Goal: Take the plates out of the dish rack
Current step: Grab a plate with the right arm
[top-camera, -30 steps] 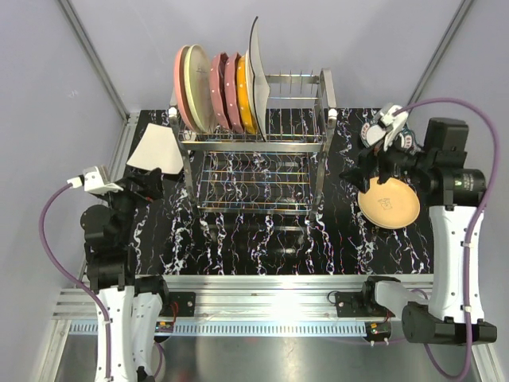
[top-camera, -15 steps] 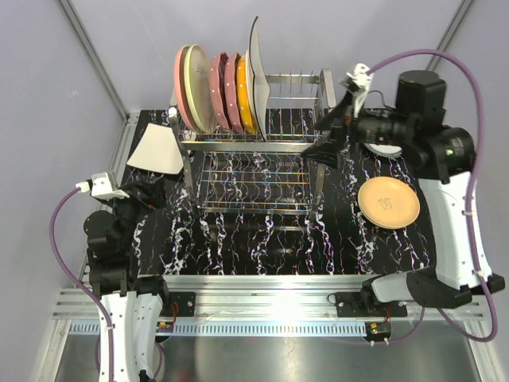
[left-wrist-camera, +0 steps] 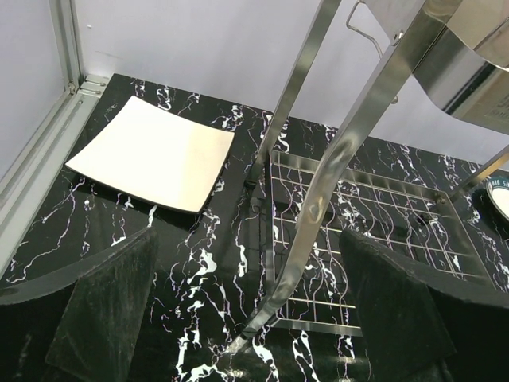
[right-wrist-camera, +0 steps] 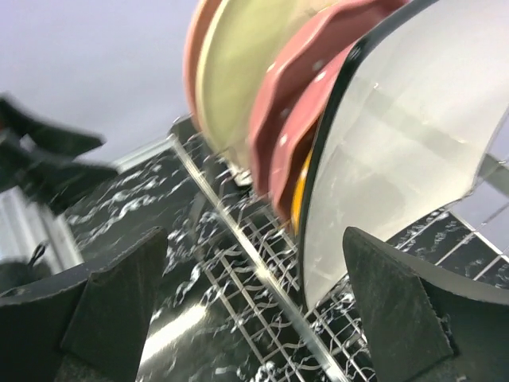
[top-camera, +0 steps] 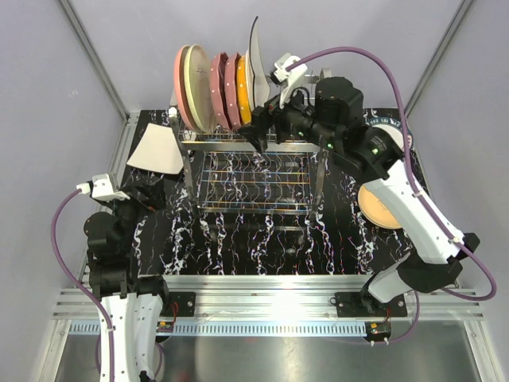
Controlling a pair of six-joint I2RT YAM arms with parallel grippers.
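The step in hand looks like the grasp on the next plate. The right end effector point(right-wrist-camera: 253, 263) hangs spread wide, gripping nothing, at the dark-rimmed white plate point(right-wrist-camera: 398, 159), which stands on edge as the rightmost of the row, upper centre of the top view.

To do this well, I judge that 1 finger should slide into the gap between this plate and the round white plate beside it. The other finger should go down the open face, deep enough past the rim that the glazed surface cannot slip out. That gap looks narrow, so the approach wants to be slow and parallel to the plate's face — a skewed entry could knock the neighbours. Once clenched, the lift should go straight up until the rim is free of the prongs, and only then swing away.

The dish rack point(top-camera: 223, 146) carries 7 plates on its top tier, all upright and packed at its left end:
- the pink plate point(top-camera: 180, 76)
- the cream plate point(top-camera: 196, 79)
- 2 maroon dotted plates point(top-camera: 225, 89)
- the orange one
- a round white one
- the dark-rimmed white one

The right part of that tier and the lower tier show no plates.

Out of the rack, on the tabletop point(top-camera: 238, 239), lie 3 more:
- the squarish white plate point(top-camera: 155, 150) at the left
- the tan plate point(top-camera: 380, 208) at the right
- a patterned-rim plate point(top-camera: 395, 135) above it, partly hidden behind the right arm

The left end effector point(left-wrist-camera: 248, 255) sits released and empty at the lower left of the top view, near the rack's leg.
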